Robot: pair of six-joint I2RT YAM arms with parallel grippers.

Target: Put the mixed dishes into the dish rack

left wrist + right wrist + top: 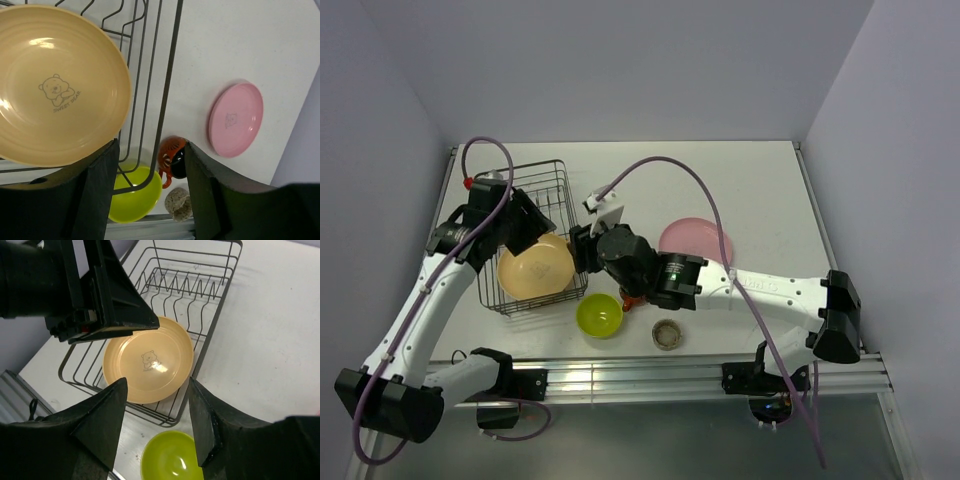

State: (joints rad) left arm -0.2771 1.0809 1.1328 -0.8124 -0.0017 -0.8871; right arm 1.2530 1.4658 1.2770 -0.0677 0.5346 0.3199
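The yellow-orange plate (pixel 535 268) lies in the near end of the black wire dish rack (pixel 556 175). My left gripper (pixel 532 228) hovers over the plate's far edge, open and empty; its view shows the plate (pixel 57 85) beside the left finger and the rack wire (pixel 170 75). My right gripper (pixel 582 250) is open and empty above the rack's right side, over the plate (pixel 148 359) and the lime-green bowl (pixel 172 457). The bowl (pixel 599 314), the red-orange mug (pixel 172 157), the grey-beige cup (pixel 667 333) and the pink plate (pixel 692 238) rest on the table.
The two arms are close together over the rack's right edge. The mug is mostly hidden under my right arm in the top view. A metal rail (pixel 650 372) runs along the table's near edge. Walls enclose the table on three sides.
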